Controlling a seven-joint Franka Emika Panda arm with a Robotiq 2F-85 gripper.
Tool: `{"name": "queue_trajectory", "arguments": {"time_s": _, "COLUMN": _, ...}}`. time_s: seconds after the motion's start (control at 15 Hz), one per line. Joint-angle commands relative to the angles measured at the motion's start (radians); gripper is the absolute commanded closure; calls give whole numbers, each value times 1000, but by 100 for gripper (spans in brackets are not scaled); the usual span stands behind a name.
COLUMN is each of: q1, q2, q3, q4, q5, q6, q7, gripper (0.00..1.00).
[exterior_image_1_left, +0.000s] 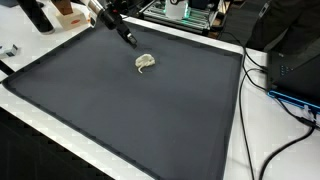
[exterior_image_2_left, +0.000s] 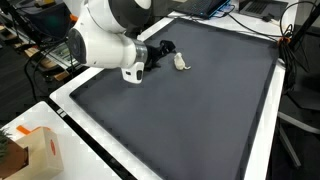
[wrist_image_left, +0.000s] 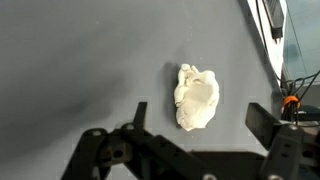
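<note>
Hand: open, fingers spread wide, gripping nothing.
White crumpled lump: just ahead of the hand, in line with the gap between its fingers, untouched, lying on the dark counter.

White rounded arm, black fingers

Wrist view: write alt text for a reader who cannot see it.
A small crumpled white lump lies on a dark grey mat, apart from the open end effector, whose two black fingers rise from the bottom edge either side of it. Cables show at the upper right.
</note>
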Motion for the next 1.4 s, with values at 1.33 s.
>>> {"name": "queue_trajectory", "arguments": {"time_s": 1.33, "q1": 163, "q2": 112, "q3": -52, "q4": 184, "q5": -145, "q6": 164, "q7": 880, "gripper": 0}}
